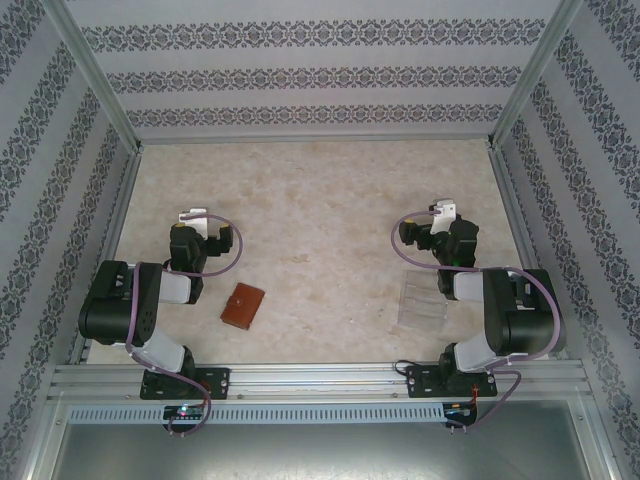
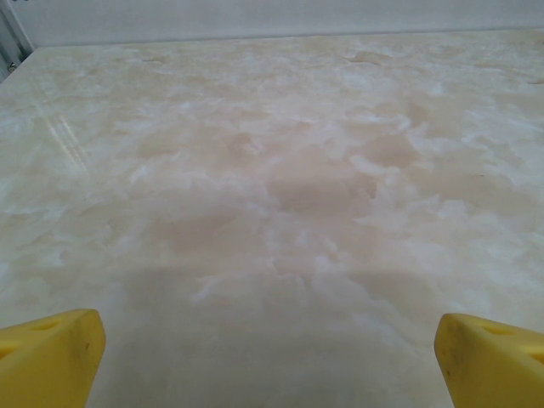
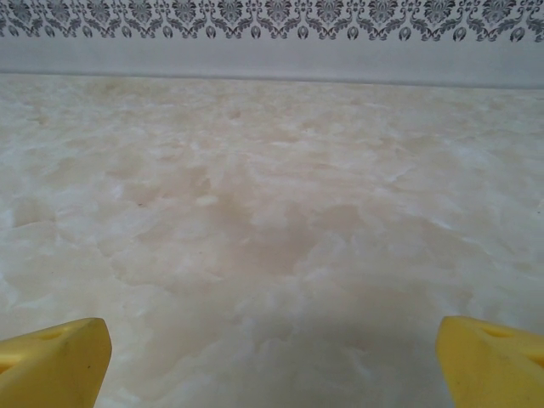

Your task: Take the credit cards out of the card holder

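The card holder (image 1: 243, 305), a small reddish-brown leather wallet, lies folded shut on the marbled table near the front, just right of the left arm's base. The credit cards are hidden. My left gripper (image 1: 195, 217) rests behind and to the left of the wallet and points toward the back wall. In the left wrist view, the left gripper (image 2: 270, 344) is open, its yellow fingertips (image 2: 51, 357) wide apart over bare tabletop. My right gripper (image 1: 440, 212) sits at the right and points the same way. In the right wrist view, the right gripper (image 3: 272, 348) is open with nothing between its fingertips (image 3: 493, 361).
A clear plastic stand (image 1: 420, 305) lies beside the right arm, near the front right. Patterned walls (image 1: 320, 75) and metal frame posts (image 1: 95, 70) enclose the table on three sides. An aluminium rail (image 1: 320, 378) runs along the near edge.
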